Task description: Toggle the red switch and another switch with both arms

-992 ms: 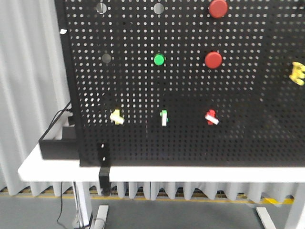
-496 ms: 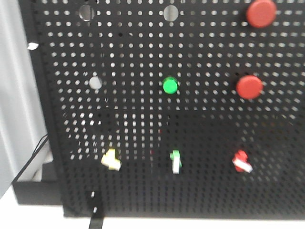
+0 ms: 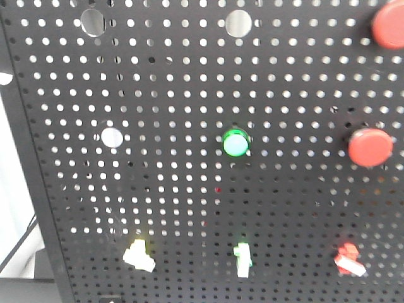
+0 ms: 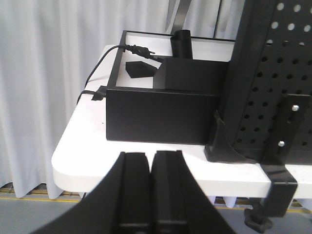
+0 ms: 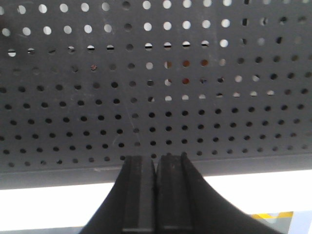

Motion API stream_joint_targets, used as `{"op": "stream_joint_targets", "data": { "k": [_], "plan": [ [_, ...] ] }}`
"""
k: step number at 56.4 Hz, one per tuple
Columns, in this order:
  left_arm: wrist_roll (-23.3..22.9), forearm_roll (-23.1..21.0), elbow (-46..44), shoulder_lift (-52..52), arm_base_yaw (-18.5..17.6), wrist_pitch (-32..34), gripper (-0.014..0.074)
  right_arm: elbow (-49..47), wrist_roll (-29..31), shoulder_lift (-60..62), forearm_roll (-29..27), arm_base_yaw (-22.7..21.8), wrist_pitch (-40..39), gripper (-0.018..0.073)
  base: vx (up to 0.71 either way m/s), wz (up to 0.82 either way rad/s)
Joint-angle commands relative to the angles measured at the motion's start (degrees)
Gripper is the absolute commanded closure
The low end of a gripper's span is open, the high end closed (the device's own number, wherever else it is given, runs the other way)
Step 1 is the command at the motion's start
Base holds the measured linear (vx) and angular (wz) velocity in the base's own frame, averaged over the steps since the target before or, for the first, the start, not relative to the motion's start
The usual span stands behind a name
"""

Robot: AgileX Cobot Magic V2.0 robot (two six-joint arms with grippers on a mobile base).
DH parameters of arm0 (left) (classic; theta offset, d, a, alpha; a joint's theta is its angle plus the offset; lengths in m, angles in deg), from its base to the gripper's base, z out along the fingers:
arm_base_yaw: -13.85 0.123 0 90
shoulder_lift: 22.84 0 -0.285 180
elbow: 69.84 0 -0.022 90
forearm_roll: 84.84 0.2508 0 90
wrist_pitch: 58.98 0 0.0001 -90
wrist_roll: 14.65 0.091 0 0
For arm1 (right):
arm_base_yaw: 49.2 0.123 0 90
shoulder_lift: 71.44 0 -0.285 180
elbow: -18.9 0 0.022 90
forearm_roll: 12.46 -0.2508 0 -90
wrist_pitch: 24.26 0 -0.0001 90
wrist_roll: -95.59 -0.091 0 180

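Note:
On the black pegboard (image 3: 189, 189), the red switch (image 3: 349, 260) with its white tip sits low at the right in the front view. The other switch, a pale yellow lever (image 3: 138, 255), sits low at the left. Neither gripper shows in the front view. My left gripper (image 4: 151, 163) is shut with nothing between its fingers, facing the table's left end beside the board's edge. My right gripper (image 5: 156, 165) is also shut and empty, pointing at the bare lower part of the pegboard (image 5: 146, 97). Neither switch appears in the wrist views.
Between the two levers stands an upright green-lit white toggle (image 3: 242, 259). A lit green button (image 3: 235, 144) and two round red buttons (image 3: 370, 147) are higher up. A black box (image 4: 161, 114) with cables, a board foot (image 4: 222, 144) and a clamp (image 4: 278, 195) stand on the white table (image 4: 83, 146).
The front view has closed in on the pegboard: the switches and buttons look larger and sit lower in frame, and the table edge has dropped out of view.

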Motion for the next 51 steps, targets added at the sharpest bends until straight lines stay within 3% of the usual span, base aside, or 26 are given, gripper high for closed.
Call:
{"op": "stream_joint_targets", "data": {
  "k": [1, 40, 51],
  "plan": [
    [-0.49, -0.12, 1.11, 1.13, -0.04, 4.63, 0.0594, 0.33, -0.07, 0.55, 0.0, -0.21, -5.05, 0.0566, 0.07, 0.02],
    [-0.49, -0.12, 1.11, 1.13, -0.04, 4.94, 0.0594, 0.33, -0.49, 0.55, 0.0, -0.21, -5.56, 0.0566, 0.0, 0.0],
    [-0.49, -0.12, 1.11, 1.13, -0.04, 5.91, 0.0594, 0.33, -2.34, 0.55, -4.44, -0.21, -6.56, 0.0566, 0.0, 0.0]
  ]
}}
